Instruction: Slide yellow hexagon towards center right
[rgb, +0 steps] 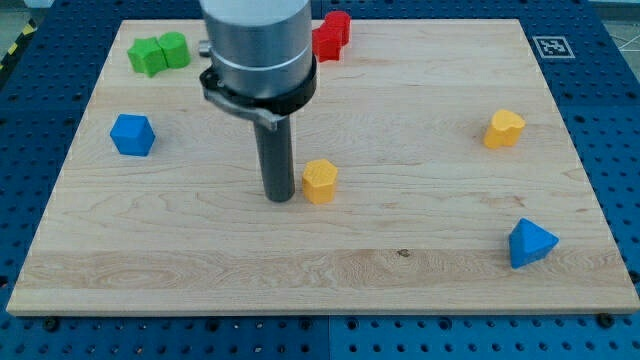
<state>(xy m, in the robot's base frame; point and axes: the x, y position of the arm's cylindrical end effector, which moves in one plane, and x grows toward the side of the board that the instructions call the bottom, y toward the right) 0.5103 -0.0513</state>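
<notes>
Tool status: my tip (279, 197), the lower end of a straight dark rod, has no jaws to open or close and holds nothing. It rests on the light wooden tabletop (400, 250) just left of the small yellow hexagon block (320, 181), near centre; contact cannot be confirmed. Push steadily rightward through the block's middle, toward the yellow block (504, 129) at the view's right.

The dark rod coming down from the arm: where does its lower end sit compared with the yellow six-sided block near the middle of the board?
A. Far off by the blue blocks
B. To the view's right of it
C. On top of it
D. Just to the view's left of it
D: my tip stands on the board just to the view's left of the yellow hexagon.
</notes>
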